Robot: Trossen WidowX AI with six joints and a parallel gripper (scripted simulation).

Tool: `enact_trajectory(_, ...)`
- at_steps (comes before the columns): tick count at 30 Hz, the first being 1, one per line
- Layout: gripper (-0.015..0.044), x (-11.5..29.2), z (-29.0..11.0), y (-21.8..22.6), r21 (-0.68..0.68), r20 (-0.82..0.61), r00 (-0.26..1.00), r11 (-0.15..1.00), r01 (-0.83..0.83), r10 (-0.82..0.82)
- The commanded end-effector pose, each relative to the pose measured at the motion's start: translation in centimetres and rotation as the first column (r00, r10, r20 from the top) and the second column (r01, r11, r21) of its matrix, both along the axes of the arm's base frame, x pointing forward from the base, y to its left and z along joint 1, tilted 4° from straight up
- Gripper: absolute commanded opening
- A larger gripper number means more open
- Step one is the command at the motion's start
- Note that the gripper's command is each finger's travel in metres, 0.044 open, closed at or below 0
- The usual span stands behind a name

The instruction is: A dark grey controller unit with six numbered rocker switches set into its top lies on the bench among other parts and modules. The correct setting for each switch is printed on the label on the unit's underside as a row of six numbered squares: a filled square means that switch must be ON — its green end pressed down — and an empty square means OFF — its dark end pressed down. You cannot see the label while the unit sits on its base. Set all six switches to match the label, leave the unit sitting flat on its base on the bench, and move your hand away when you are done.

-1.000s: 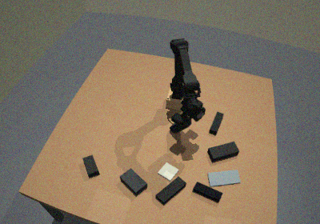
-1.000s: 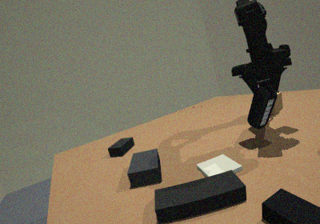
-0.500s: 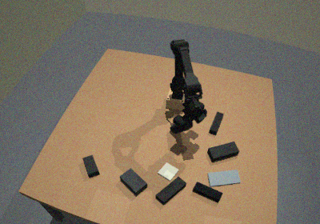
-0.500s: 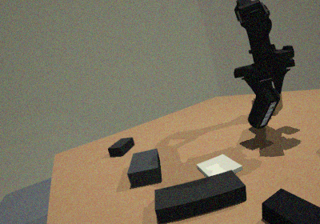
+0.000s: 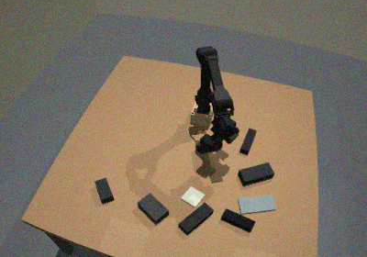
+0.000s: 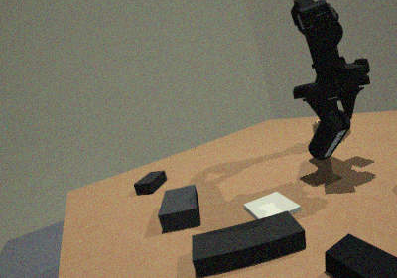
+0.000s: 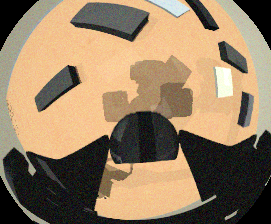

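Dark block (low, though) bars the pale square's near side.

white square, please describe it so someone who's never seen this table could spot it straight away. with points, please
On the wooden table (image 5: 115,119) (image 6: 109,248) (image 7: 101,55), find the row of dark blocks near the bottom of the top view. Just above the middle block (image 5: 196,217) (image 6: 248,245) (image 7: 233,56) lies the white square (image 5: 193,196) (image 6: 272,206) (image 7: 224,82). It is thin and nearly white, unlike the thicker dark blocks and the longer blue-grey plate (image 5: 257,204) (image 7: 168,6).

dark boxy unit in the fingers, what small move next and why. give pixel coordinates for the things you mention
Probably rotate the dark boxy unit (image 5: 205,148) (image 6: 325,136) (image 7: 143,137) slightly in the air: the fingers (image 6: 350,101) hold it tilted, its pale marked face (image 6: 335,143) showing only obliquely in the exterior view.
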State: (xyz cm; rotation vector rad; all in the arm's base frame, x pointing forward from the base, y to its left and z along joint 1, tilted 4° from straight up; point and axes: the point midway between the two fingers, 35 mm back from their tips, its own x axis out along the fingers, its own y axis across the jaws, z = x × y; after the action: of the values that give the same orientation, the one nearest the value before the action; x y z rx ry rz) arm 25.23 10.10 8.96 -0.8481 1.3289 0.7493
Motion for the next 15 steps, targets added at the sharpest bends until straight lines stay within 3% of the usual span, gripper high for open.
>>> enact_trajectory(1,0.0338,0.01,-0.75,-0.12,-0.018,-0.021,1.000,1.000,0.010,-0.010)
enact_trajectory(15,0.0337,0.50,-1.38,0.60,-0.017,-0.021,1.000,1.000,0.010,-0.010)
